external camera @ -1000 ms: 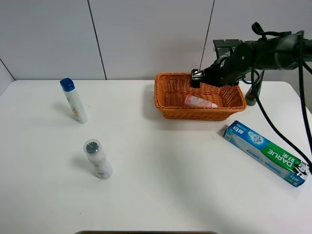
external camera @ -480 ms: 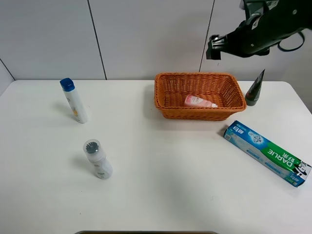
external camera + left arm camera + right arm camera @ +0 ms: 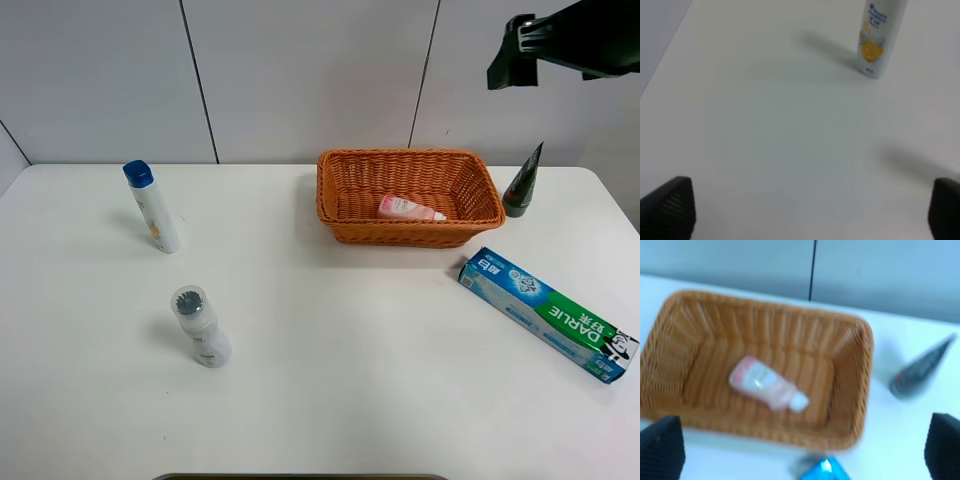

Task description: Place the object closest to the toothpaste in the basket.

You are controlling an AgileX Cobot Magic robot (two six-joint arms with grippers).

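The blue-green toothpaste box [image 3: 545,313] lies at the right of the table; its blue corner shows in the right wrist view [image 3: 822,467]. The orange wicker basket [image 3: 330,205] stands at the back middle and holds a pink bottle [image 3: 410,209], lying on its side. The right wrist view looks down on the basket [image 3: 685,365] and the pink bottle [image 3: 767,384]. My right gripper [image 3: 507,66] is open and empty, high above the basket's right end [image 3: 801,450]. My left gripper [image 3: 807,210] is open and empty over bare table, out of the exterior view.
A dark tube [image 3: 522,182] stands just right of the basket and shows in the right wrist view [image 3: 922,368]. A white bottle with a blue cap [image 3: 152,206] stands at the far left [image 3: 879,37]. A white bottle with a grey cap [image 3: 200,326] is at the front left.
My right gripper has risen from the basket's far rim, up and to the right. The pink bottle stays in the basket. Nothing else moved.
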